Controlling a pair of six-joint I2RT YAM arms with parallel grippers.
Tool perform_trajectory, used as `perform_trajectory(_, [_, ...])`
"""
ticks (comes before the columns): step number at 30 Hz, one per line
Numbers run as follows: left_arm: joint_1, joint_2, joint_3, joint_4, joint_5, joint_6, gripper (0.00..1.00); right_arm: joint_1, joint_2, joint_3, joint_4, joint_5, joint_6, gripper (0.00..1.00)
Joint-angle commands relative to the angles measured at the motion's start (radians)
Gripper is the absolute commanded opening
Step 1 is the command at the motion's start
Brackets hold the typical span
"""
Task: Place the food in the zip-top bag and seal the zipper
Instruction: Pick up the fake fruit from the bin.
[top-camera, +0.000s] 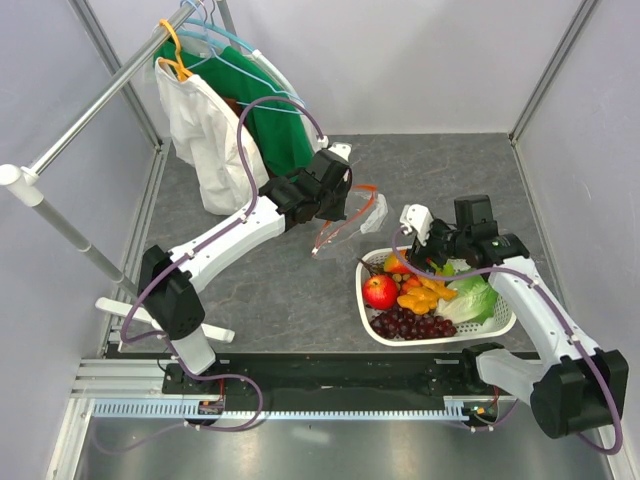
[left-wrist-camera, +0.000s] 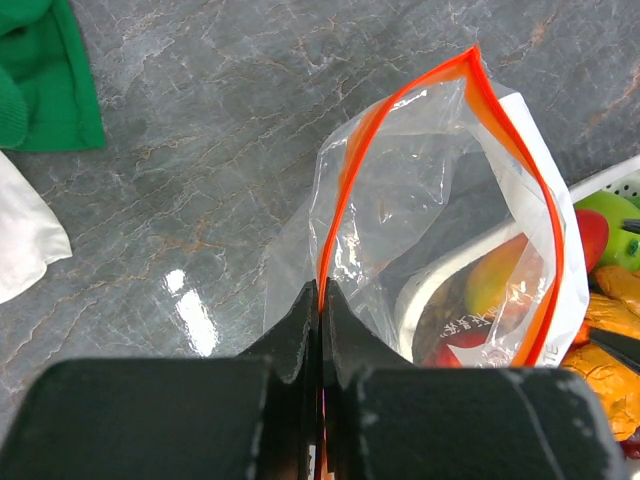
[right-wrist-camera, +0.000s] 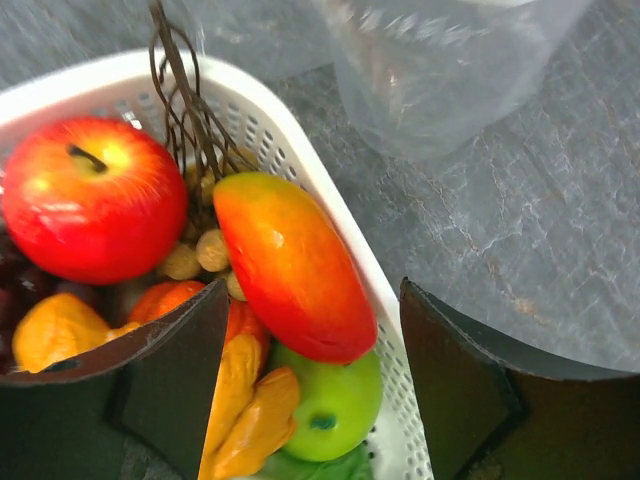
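no legible txt or nos., whitish marks (left-wrist-camera: 468, 326) seen thru zip-top bag (left-wrist-camera: 420, 190), too blurry to read

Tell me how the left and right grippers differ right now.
The left gripper is shut, pinching the orange zipper of the clear bag; the right gripper is open, gripping nothing. The left is over bare table; the right hangs over the basket, mango between its fingers. Both have black fingers.
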Motion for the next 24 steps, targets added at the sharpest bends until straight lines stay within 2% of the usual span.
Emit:
perform_trajectory(1, [-0.002, 0.002, 0.008, 0.014, 0.019, -0.031, 0.02, 0.027, 0.035, -0.053, 0.073, 0.016, -0.214, 0.76])
perform_trajectory(12, [-0.002, 0.011, 0.011, 0.016, 0.033, -0.034, 0.02, 0.107, 0.073, -0.154, 0.172, 0.104, -0.295, 0.83])
perform_trajectory(15, [-0.001, 0.014, 0.013, 0.014, 0.036, -0.031, 0.02, 0.11, 0.069, -0.169, 0.191, 0.128, -0.3, 0.75])
perform_trajectory(24, [-0.002, 0.023, 0.028, 0.014, 0.044, -0.023, 0.02, 0.111, -0.035, -0.157, 0.202, 0.179, -0.28, 0.36])
